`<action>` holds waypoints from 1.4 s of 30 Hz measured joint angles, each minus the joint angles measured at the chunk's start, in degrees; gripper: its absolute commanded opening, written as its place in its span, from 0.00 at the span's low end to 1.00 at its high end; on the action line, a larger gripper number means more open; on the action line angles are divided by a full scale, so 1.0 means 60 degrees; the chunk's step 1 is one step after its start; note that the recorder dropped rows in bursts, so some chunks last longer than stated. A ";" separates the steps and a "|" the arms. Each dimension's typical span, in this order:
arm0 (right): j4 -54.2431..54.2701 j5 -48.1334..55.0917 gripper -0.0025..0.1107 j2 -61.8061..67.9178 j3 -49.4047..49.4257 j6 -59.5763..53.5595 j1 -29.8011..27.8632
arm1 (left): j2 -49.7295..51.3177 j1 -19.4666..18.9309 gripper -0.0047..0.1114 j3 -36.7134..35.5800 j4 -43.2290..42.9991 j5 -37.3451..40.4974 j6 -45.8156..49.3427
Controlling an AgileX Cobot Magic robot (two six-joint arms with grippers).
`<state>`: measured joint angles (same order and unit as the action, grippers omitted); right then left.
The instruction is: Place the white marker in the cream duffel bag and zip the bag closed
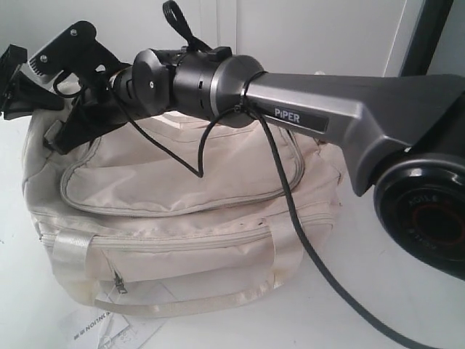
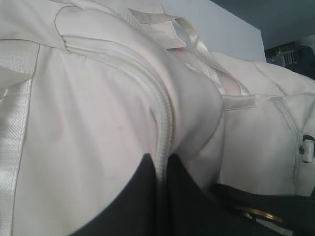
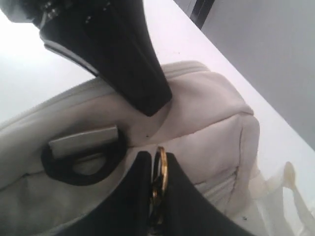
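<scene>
Cream bag (image 1: pixel 218 254) is lying on the table (image 1: pixel 378 291), zipped flap (image 1: pixel 174 178) showing.
Right pincer (image 3: pixel 153 160) is pinching a brass ring (image 3: pixel 162 172); left pincer (image 2: pixel 158 160) is squeezing the zip ridge (image 2: pixel 165 113). The bag's length is running away from both, table showing beyond.

One cream duffel bag (image 1: pixel 182 218) lies on one desk (image 1: pixel 392 298). There are two grippers, the left gripper (image 2: pixel 160 160) and the right gripper (image 3: pixel 156 156). The bag shows two strap handles (image 2: pixel 197 44). Also one brass ring (image 3: pixel 161 169), one black cable (image 1: pixel 290 218), one printed paper sheet (image 1: pixel 109 331).
</scene>
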<state>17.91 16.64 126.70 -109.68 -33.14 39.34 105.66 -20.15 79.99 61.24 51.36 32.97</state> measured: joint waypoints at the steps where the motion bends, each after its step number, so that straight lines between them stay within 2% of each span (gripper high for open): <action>1: 0.0324 0.0042 0.02 -0.0017 0.0000 0.0000 0.0000 | 0.0000 -0.0107 0.04 0.0000 0.0019 0.0039 0.0000; 7: 0.1024 0.0485 0.02 -0.0188 -0.0058 0.0000 0.0000 | 0.0000 -0.0402 0.04 0.0000 0.0056 0.0428 0.0006; 15: 0.1321 0.0883 0.02 -0.0452 -0.0058 -0.0180 0.0000 | 0.0000 -0.0402 0.04 0.0000 0.0073 0.0530 0.0069; 22: 0.1543 0.1266 0.02 -0.0536 -0.0058 -0.1172 -0.0057 | 0.0000 -0.0402 0.05 0.0000 0.0073 0.0561 0.0069; 24: 0.1561 0.1348 0.02 -0.0536 -0.0058 -0.1506 -0.0057 | 0.0000 -0.0402 0.14 0.0000 0.0053 0.0594 0.0069; 26: 0.1579 0.1365 0.02 -0.0536 -0.0058 -0.1763 -0.0057 | 0.0000 -0.0402 0.30 0.0000 -0.0033 0.0608 0.0069; 28: 0.1597 0.1413 0.02 -0.0536 -0.0058 -0.1869 -0.0057 | 0.0000 -0.0402 0.51 0.0000 -0.0110 0.0553 0.0069; 30: 0.1616 0.1512 0.02 -0.0536 -0.0058 -0.1898 -0.0057 | 0.0000 -0.0419 0.67 0.0000 -0.0143 0.0238 0.0069; 31: 0.1616 0.1563 0.02 -0.0542 -0.0058 -0.1916 -0.0057 | 0.0000 -0.0431 0.72 0.0000 -0.0143 0.0031 0.0069; 42: 0.1703 0.1727 0.02 -0.0581 -0.0058 -0.1931 -0.0057 | 0.0007 -0.0354 0.73 0.0000 0.0003 -0.0978 0.0088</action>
<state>28.13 27.00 123.22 -110.02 -44.72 39.00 105.70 -22.27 79.99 61.26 45.49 33.50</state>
